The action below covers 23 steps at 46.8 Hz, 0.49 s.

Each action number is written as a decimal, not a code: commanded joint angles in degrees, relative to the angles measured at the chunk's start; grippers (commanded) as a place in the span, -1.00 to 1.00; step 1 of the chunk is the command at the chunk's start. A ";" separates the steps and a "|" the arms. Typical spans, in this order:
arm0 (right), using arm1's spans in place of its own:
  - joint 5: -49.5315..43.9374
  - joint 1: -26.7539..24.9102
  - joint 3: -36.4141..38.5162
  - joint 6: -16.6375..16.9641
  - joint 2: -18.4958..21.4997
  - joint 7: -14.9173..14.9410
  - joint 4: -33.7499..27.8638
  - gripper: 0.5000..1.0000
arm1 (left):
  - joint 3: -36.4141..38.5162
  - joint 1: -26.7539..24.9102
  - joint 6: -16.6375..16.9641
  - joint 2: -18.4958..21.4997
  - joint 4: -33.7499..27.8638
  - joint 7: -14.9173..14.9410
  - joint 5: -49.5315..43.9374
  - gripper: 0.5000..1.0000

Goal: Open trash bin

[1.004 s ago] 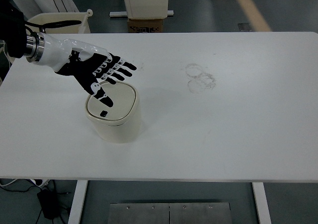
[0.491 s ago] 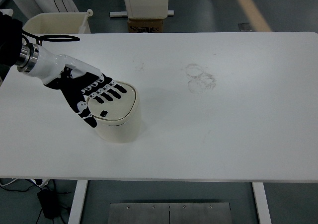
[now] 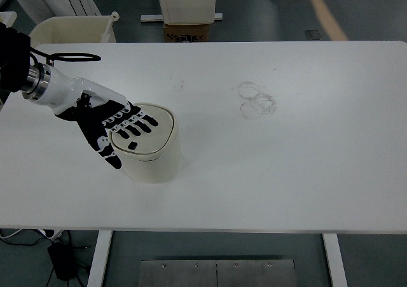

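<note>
On trash bin (image 3: 150, 148) lid, left hand (image 3: 109, 123) lower than before, fingers flat

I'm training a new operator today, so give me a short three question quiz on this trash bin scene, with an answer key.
1. True or false: the lid of the trash bin is already standing open.
2. Multiple choice: where is the left hand? A) resting at the table's near edge B) fingers spread over the bin's lid C) over the ring marks
3. Fill in: the bin stands on the ___ half of the white table, as the head view shows it.

Key
1. False; the lid lies flat and closed.
2. B; the fingers extend flat over the lid, grasping nothing.
3. Left.
</note>
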 commanded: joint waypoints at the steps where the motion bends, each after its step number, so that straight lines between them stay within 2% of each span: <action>1: 0.01 -0.01 0.00 -0.02 0.00 0.02 -0.04 0.97 | -0.01 0.51 0.01 -0.17 0.03 0.00 -0.01 1.00; 23: 0.01 -0.01 0.00 -0.02 0.00 0.02 -0.04 0.97 | -0.01 1.30 0.28 -0.43 0.12 -0.09 0.43 1.00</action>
